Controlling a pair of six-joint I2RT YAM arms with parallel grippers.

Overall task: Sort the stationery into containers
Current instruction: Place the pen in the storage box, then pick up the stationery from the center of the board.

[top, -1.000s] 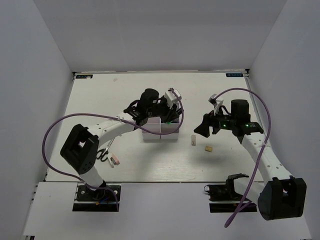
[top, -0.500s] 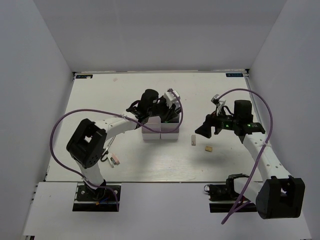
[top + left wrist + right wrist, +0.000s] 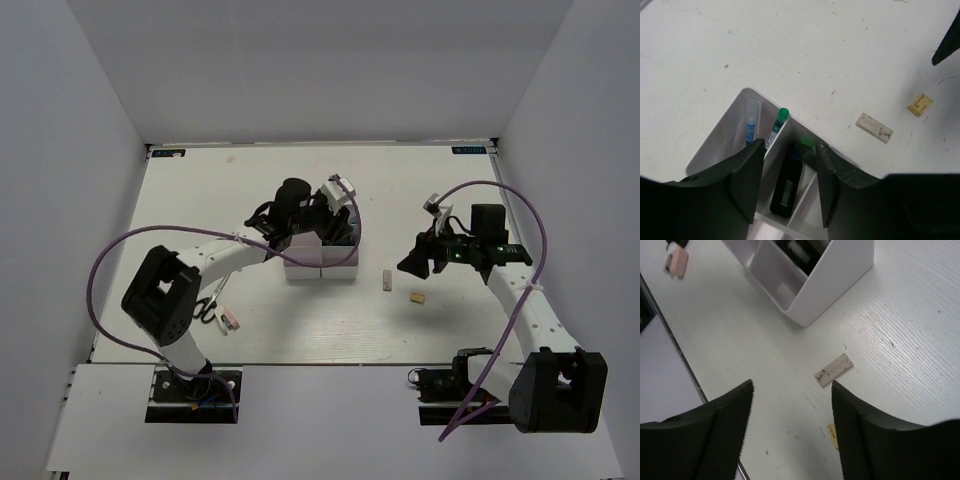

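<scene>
The white bins [image 3: 320, 262] stand mid-table. My left gripper [image 3: 338, 228] hovers over their far right corner, open and empty. In the left wrist view the gripper [image 3: 790, 150] looks down into a bin [image 3: 725, 145] holding a black marker [image 3: 786, 189]; a green-tipped marker [image 3: 778, 126] and a blue pen [image 3: 750, 126] stand in the neighbouring bin. The grey stick [image 3: 386, 280] and the tan block [image 3: 416, 297] lie on the table right of the bins. My right gripper [image 3: 412, 262] is open and empty above them, with the stick [image 3: 834, 369] and block [image 3: 832, 435] near its right finger.
A pink piece [image 3: 231, 320] and black scissors [image 3: 205, 309] lie near the left arm's base. The pink piece also shows in the right wrist view [image 3: 677, 262], beyond the bins [image 3: 835, 270]. The table's front edge [image 3: 675, 355] runs on the left there.
The left arm shifted slightly over the bins. The right gripper drifted a little right and down toward the stick and block. No stationery on the table moved.
</scene>
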